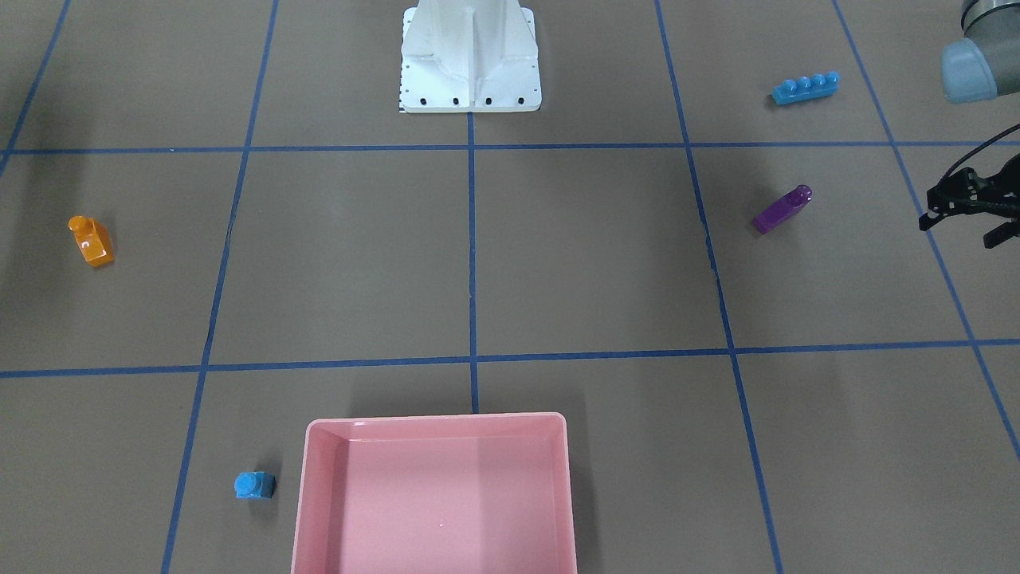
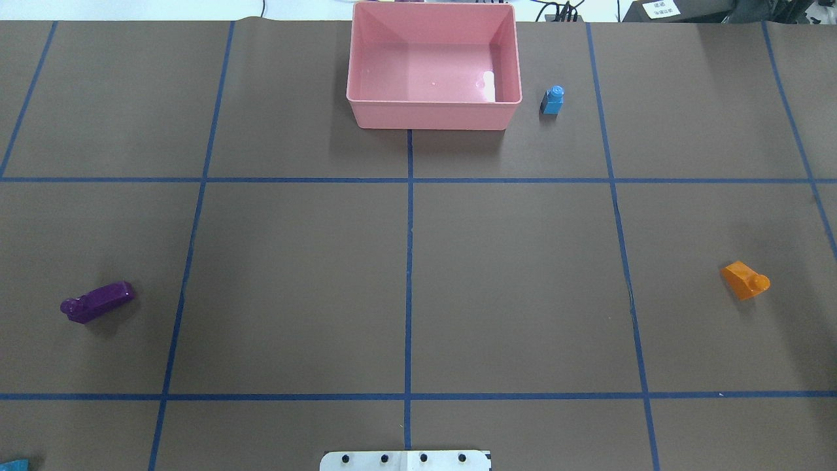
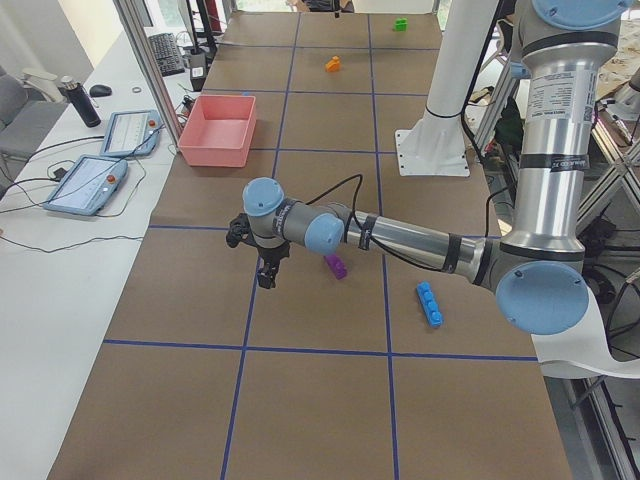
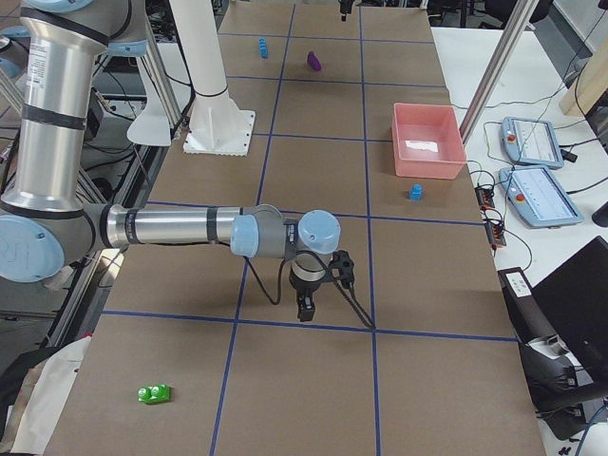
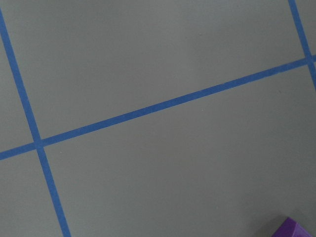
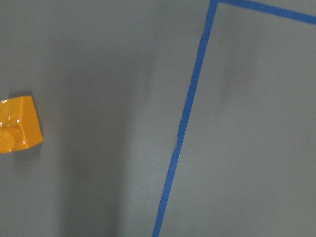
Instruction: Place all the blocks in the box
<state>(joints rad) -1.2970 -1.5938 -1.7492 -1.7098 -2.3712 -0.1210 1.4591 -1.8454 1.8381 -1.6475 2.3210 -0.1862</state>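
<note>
The pink box (image 1: 437, 416) is empty at the table's far edge from the robot; it also shows in the overhead view (image 2: 431, 103). The tiny blue brick (image 1: 254, 485) stands beside it. The purple brick (image 1: 782, 209) and the long blue brick (image 1: 805, 88) lie on the left arm's side. The orange wedge (image 1: 91, 240) lies on the right arm's side. The green brick (image 4: 154, 393) lies at the table's right end. My left gripper (image 1: 960, 231) hangs open and empty beside the purple brick. My right gripper (image 4: 304, 309) hovers near the orange wedge (image 6: 19, 124); it is open and empty.
The white robot base (image 1: 470, 80) stands at the robot's edge of the table. Blue tape lines grid the brown table. Two teach pendants (image 4: 541, 190) lie on the side bench beyond the box.
</note>
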